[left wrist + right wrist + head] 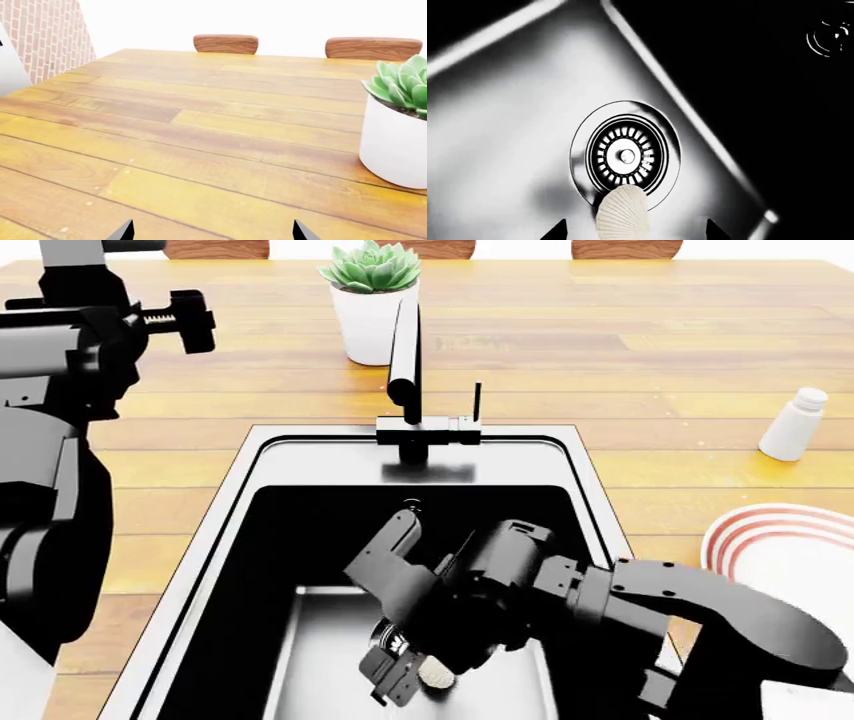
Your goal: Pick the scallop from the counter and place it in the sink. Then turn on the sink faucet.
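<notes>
Bright, even, sharp renders; sink [214,540] interior dark.

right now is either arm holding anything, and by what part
The right gripper is open and holds nothing; the scallop lies loose down in the sink, at the drain's edge. The left gripper holds nothing.

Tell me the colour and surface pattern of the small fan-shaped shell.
Cream-white, with fine radiating ribs; the small fan-shaped shell shows best in the right wrist view.
</notes>
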